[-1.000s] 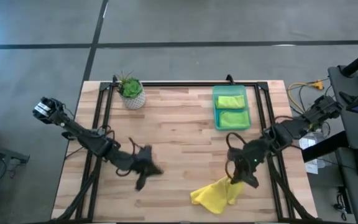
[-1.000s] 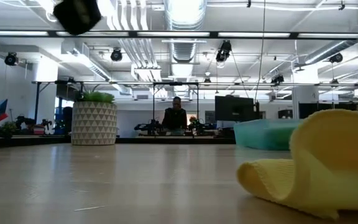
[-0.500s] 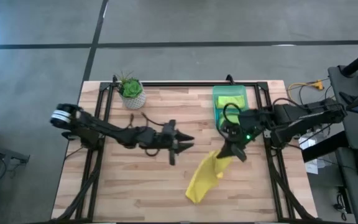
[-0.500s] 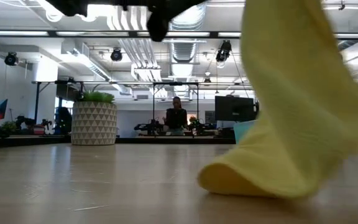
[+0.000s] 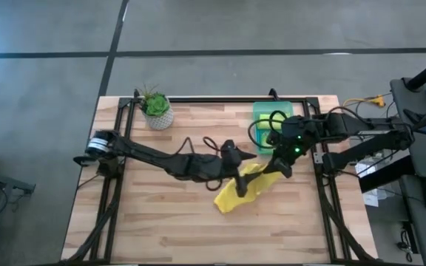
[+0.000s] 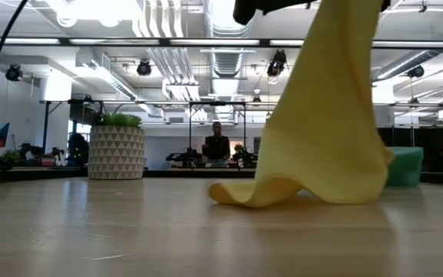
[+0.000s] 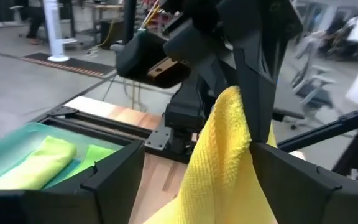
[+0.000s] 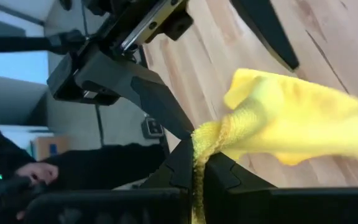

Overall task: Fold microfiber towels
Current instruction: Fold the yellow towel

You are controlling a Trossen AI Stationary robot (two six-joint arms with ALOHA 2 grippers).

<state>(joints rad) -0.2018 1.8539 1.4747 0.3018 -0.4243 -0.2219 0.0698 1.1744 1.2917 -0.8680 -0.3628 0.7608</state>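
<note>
Left gripper point(image 5: 247, 157), jaws spread, reaches mid-table for the hanging yellow towel point(image 5: 239, 187); it should pinch a free corner before pulling flat. Right gripper point(image 5: 279, 167) clamps the floppy, nubby cloth's top, its tail pooling on wood beside the green bin point(image 5: 259, 134).

A bright yellow towel point(image 6: 325, 115) hangs from beyond the upper edge of the low view, at about one o'clock, and widens on its way down. Its lower hem lies on the wooden table point(image 6: 91, 238), curled into a rounded fold toward seven o'clock of the cloth. At twelve o'clock a dark part, perhaps of a gripper, shows beside the cloth's top. A potted plant point(image 6: 117, 146) in a patterned white pot stands at nine o'clock. A teal-green bin point(image 6: 406, 166) sits at three o'clock. A person point(image 6: 217, 145) stands far behind, near centre.
</note>
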